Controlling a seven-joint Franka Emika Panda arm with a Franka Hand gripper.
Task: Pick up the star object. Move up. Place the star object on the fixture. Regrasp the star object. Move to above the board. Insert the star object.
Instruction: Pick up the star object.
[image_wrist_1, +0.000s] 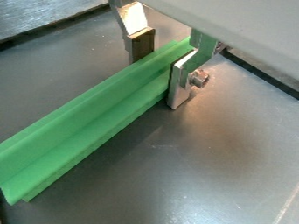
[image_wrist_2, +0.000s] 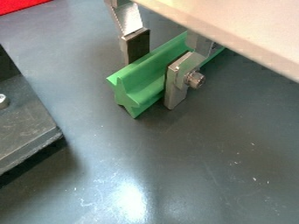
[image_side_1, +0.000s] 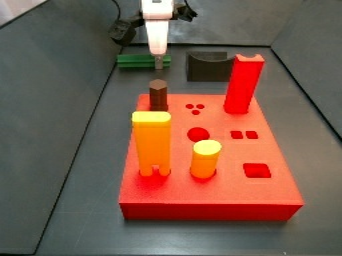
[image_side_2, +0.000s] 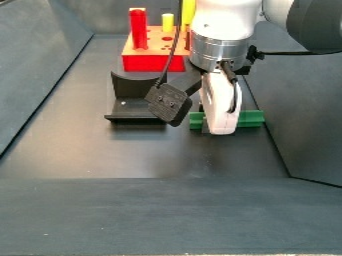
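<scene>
The star object (image_wrist_1: 82, 122), a long green bar with a star-shaped end (image_wrist_2: 131, 92), lies flat on the dark floor. My gripper (image_wrist_1: 160, 74) is down over it with one silver finger on each side. The near finger (image_wrist_1: 181, 80) lies against the bar, and the far finger (image_wrist_1: 140, 39) lies against it too, so the jaws are closed on the bar. In the side views the gripper (image_side_1: 158, 55) (image_side_2: 221, 118) stands over the bar (image_side_1: 134, 60) (image_side_2: 249, 120), beside the dark fixture (image_side_1: 207, 66) (image_side_2: 134, 100). The red board (image_side_1: 254, 190) lies in front.
The board carries a tall red peg (image_side_1: 243, 85), a yellow-orange peg (image_side_1: 151, 145), a yellow cylinder (image_side_1: 205, 160) and a brown hexagonal peg (image_side_1: 158, 97). The fixture's base plate (image_wrist_2: 17, 131) lies close to the bar's star end. Grey walls (image_side_2: 40, 80) enclose the floor.
</scene>
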